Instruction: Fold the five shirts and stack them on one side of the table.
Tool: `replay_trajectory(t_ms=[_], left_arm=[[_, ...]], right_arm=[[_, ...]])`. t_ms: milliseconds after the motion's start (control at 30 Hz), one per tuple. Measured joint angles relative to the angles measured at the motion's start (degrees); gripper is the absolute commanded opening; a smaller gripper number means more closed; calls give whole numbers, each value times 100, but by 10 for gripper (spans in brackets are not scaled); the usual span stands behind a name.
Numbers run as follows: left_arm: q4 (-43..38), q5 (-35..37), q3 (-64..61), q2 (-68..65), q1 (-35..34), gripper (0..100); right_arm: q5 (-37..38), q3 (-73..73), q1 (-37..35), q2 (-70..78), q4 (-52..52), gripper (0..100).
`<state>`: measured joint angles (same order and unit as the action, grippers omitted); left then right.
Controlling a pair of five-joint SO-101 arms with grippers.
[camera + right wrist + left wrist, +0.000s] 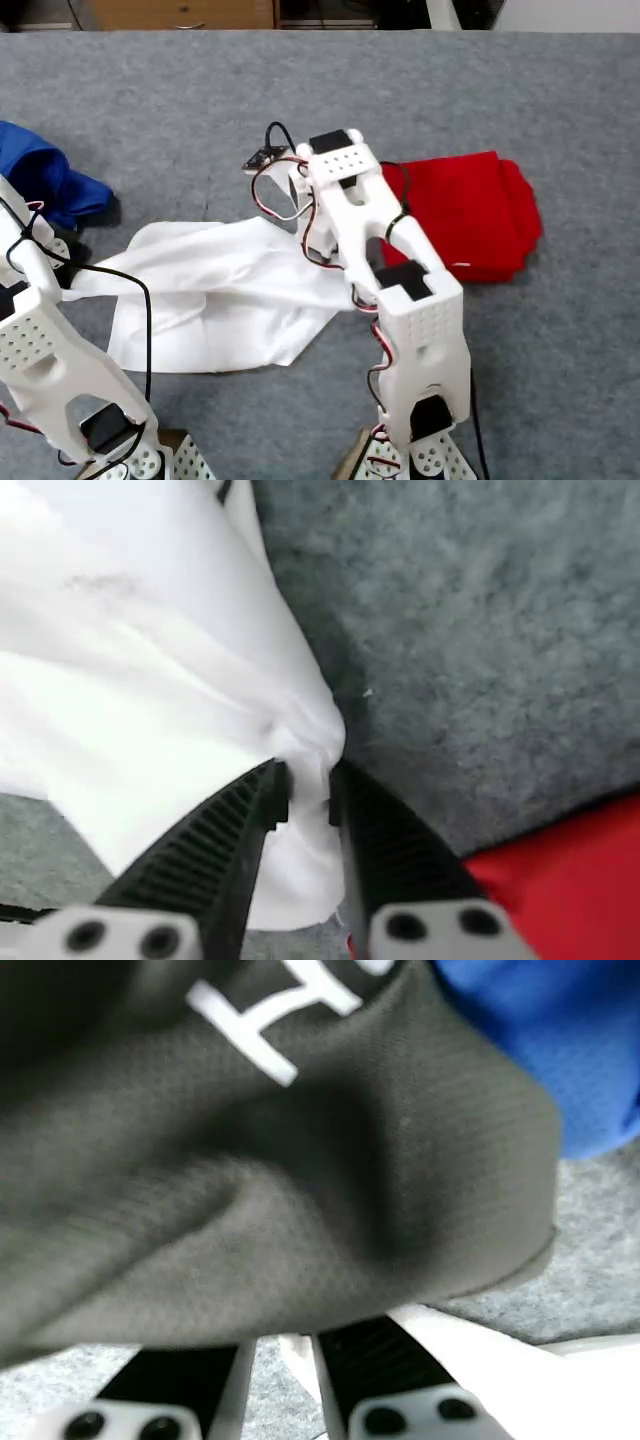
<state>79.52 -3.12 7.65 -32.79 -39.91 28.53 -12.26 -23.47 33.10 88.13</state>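
Note:
A white shirt (pixel 210 290) lies loosely spread on the grey table, left of centre. My right gripper (pixel 305 785) is closing on its bunched edge, at the shirt's far right corner (pixel 298 212). My left gripper (pixel 295 1355) sits at the shirt's left end (pixel 62 272), its fingers (pixel 375 1355) closed with a strip of white cloth between them. A folded red shirt (pixel 470 215) lies to the right of the right arm. A crumpled blue shirt (pixel 40 175) sits at the far left edge. A black shirt (pixel 250 1160) with white print lies close in front of the left gripper.
The grey felt table (pixel 450 90) has free room along its far side and at the near right. Cables loop around the right arm's wrist (pixel 275 185). A corner of the red shirt (pixel 560 880) lies just past the right gripper.

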Motion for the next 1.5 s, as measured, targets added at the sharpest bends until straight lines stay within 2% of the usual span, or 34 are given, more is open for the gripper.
replay_trajectory(t_ms=[267,567,767,833,1000,1067,1167,1367,1500], left_arm=[[0,0,0,0,0,19],[0,0,0,0,0,19],[0,0,0,0,0,19],[0,0,0,0,0,19],[0,0,0,0,0,19],[0,0,0,0,0,19],[0,0,0,0,0,19],[0,0,0,0,0,19],[0,0,0,0,0,19]], right_arm=[[0,-9,-9,-246,53,58],[0,-642,-9,-246,747,55],[0,-730,-35,-246,835,62],[0,-730,-97,-246,853,95],[-97,-651,-158,-246,774,270],[-97,-378,-237,-246,624,288],[-97,53,-369,-246,413,236],[-105,220,-352,-246,237,48],[-114,220,-352,-246,237,58]])
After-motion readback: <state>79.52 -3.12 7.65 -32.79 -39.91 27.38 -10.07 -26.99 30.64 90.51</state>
